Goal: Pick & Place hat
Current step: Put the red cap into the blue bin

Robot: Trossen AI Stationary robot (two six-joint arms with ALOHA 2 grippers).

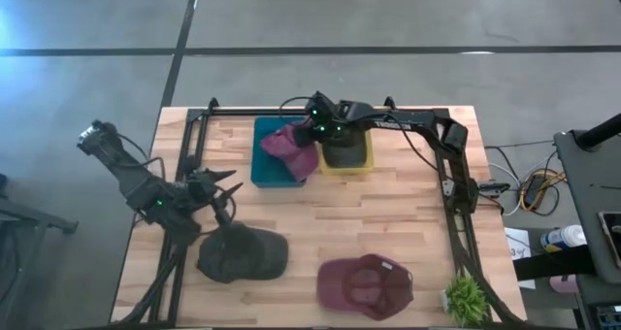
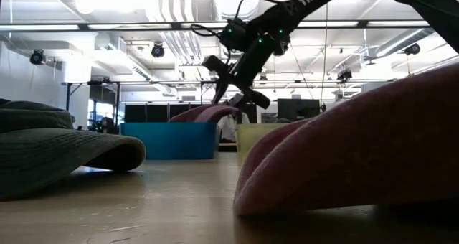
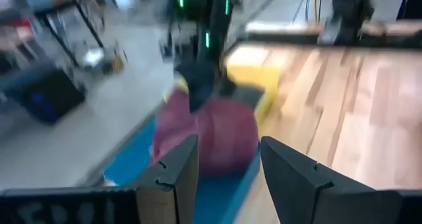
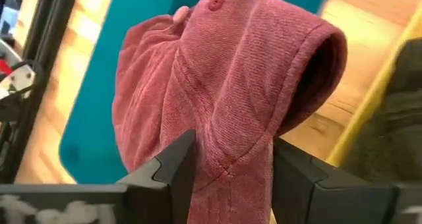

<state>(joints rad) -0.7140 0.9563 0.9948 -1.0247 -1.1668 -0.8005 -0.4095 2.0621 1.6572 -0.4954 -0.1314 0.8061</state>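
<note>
The right pincer (image 4: 231, 174) pinches the red hat (image 4: 224, 79) over the blue bin (image 1: 264, 165); a loose hold could drop it across the rim. The left pincer (image 3: 227, 174) is moving, partly open.

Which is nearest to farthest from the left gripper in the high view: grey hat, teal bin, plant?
From the left gripper:
1. Grey hat, just below it, front left.
2. Teal bin, back middle.
3. Plant, front right corner.
</note>
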